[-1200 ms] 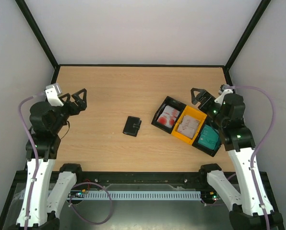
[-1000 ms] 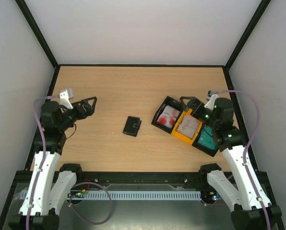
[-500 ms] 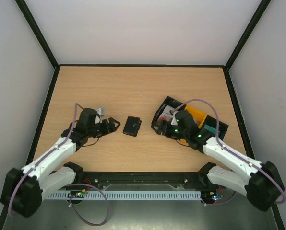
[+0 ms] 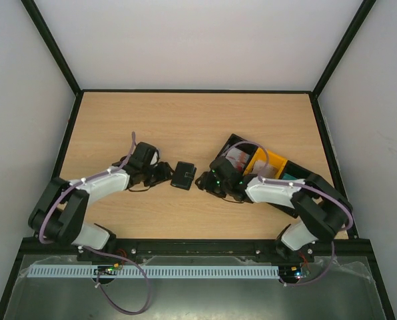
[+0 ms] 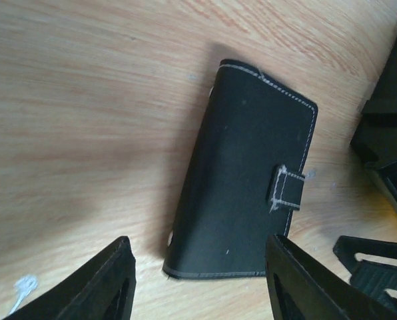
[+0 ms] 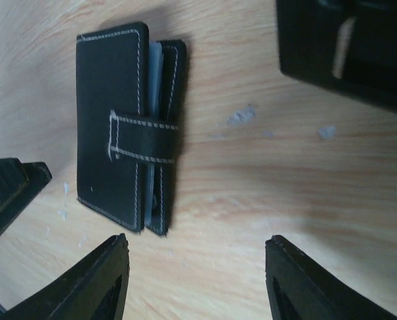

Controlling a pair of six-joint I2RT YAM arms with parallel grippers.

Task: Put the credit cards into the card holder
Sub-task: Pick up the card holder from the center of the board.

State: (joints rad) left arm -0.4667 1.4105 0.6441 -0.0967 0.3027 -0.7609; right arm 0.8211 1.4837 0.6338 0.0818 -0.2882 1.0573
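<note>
- Card holder (image 5: 245, 180) has its near end between the fingers (image 5: 105, 287) of our left gripper (image 5: 198, 240). They stand apart on either side of it and we see no contact, so nothing is grasped.
- Our right gripper (image 6: 197, 238) is spread too, with only bare wood between its fingers (image 6: 108, 280). The holder lies just past one of them.
- We see the holder as a small black case, folded shut and edged with pale stitching. A short clasp tab (image 6: 142, 140) is strapped across its open side, and a sliver of pale blue lining shows between the halves.
- It lies flat near the middle of the bench (image 4: 185, 120), a little toward the near edge, with a gripper close on each side.
- Credit cards (image 4: 237, 157), red-and-white ones, sit in a black bin (image 4: 233, 138) toward the right edge, joined to a yellow bin (image 4: 262, 160). Our right arm covers much of the bins.
</note>
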